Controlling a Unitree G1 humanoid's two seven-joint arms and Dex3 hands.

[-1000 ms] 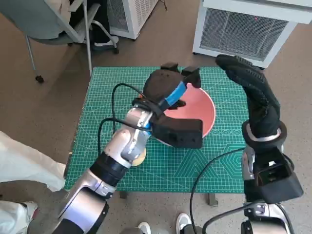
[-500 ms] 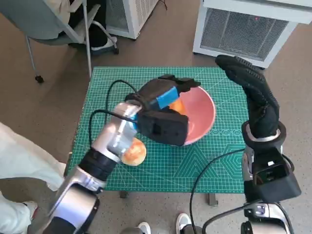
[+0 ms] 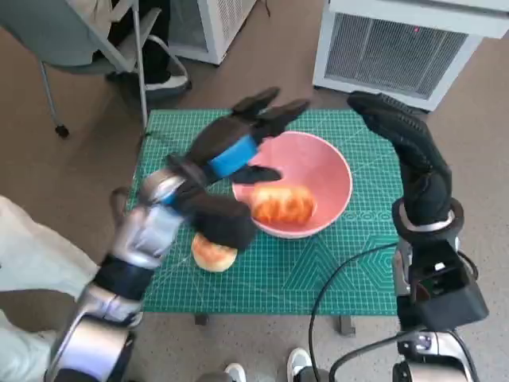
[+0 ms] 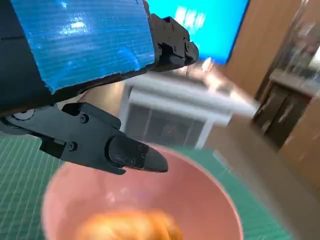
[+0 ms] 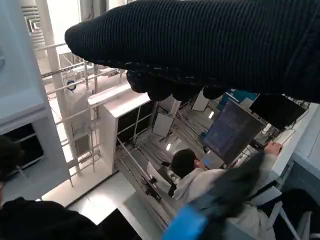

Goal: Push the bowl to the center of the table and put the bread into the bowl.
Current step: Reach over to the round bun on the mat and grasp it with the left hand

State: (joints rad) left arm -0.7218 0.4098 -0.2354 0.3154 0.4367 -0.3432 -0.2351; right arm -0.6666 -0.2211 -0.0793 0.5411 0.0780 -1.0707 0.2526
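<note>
A pink bowl (image 3: 334, 171) sits near the middle of the green mat, a little right of centre. A golden bread roll (image 3: 283, 204) lies inside it, seen blurred in the left wrist view as bread (image 4: 125, 226) in the bowl (image 4: 210, 195). A second roll (image 3: 213, 251) lies on the mat in front of the bowl's left side. My left hand (image 3: 231, 147) hovers over the bowl's left rim, fingers spread, holding nothing. My right hand (image 3: 406, 147) is raised beside the bowl's right rim, fingers straight, holding nothing.
The green cutting mat (image 3: 334, 270) covers the small table. A white cabinet with a grille (image 3: 398, 48) stands behind the table. A chair (image 3: 87, 48) is at the back left. A person's pale trouser legs show at the left. A seated person (image 5: 195, 175) appears in the right wrist view.
My left hand has let go of the bread, which now lies in the bowl, and has lifted and opened, drawing back to the left. The right hand has stayed in place.
</note>
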